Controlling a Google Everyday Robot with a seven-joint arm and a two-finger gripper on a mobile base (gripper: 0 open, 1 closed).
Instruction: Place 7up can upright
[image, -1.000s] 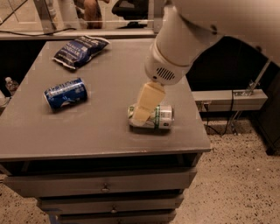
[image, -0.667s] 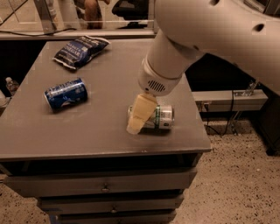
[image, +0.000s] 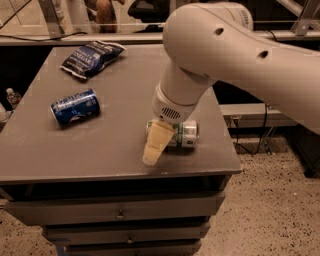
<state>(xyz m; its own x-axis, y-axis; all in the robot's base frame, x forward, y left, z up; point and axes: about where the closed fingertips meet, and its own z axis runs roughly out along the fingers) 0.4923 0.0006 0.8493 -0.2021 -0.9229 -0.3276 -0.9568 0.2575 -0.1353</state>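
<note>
Lower now, my gripper (image: 154, 148) covers one end of the 7up can (image: 185, 134), lying sideways just behind it; it's not gripping yet.

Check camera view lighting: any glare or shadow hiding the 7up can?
Camera view: dim warm light, no glare on the table; the 7up can, on its side, shows its green band; part of it is hidden by the gripper, down at the can near the front edge, not by shadow; background dark.
</note>
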